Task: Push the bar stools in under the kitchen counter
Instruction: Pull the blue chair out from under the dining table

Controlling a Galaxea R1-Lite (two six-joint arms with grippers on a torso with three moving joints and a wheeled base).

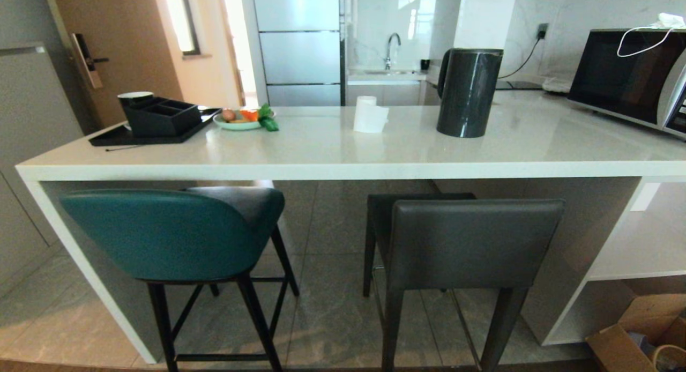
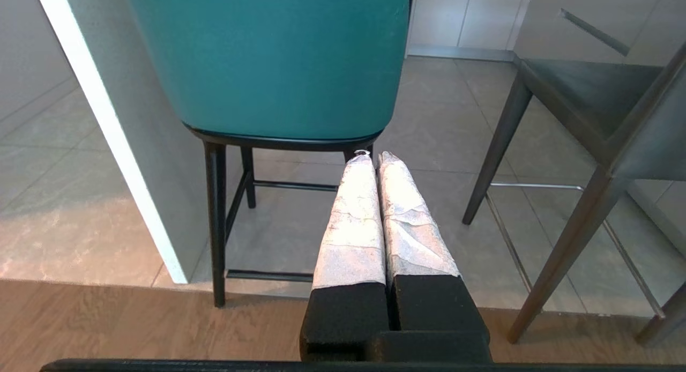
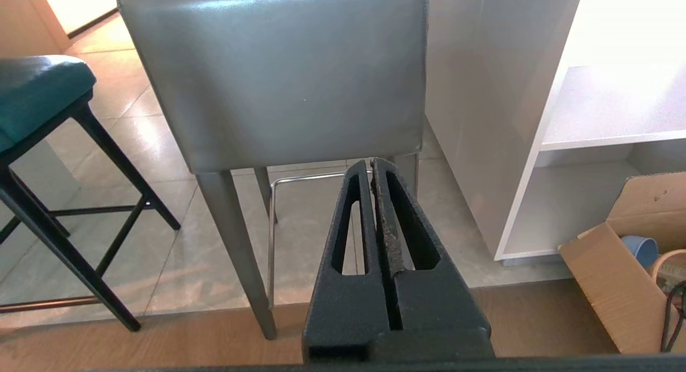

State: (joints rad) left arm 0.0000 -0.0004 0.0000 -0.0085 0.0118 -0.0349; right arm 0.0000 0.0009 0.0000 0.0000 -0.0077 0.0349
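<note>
Two bar stools stand at the kitchen counter (image 1: 332,165), their seats partly under its slab and their backrests sticking out toward me. The teal stool (image 1: 161,232) with thin black legs is on the left. The dark grey boxy stool (image 1: 471,243) is on the right. Neither arm shows in the head view. My left gripper (image 2: 374,156), fingers wrapped in white tape, is shut and empty, just short of the teal backrest (image 2: 268,61). My right gripper (image 3: 372,162), black, is shut and empty below the lower edge of the grey backrest (image 3: 278,77).
On the counter stand a dark kettle (image 1: 468,91), a paper roll (image 1: 368,114), a plate of vegetables (image 1: 241,120), a black tray with organiser (image 1: 155,123) and a microwave (image 1: 627,80). A white shelf (image 1: 638,265) and an open cardboard box (image 1: 638,334) are at right. Tile meets wood floor near me.
</note>
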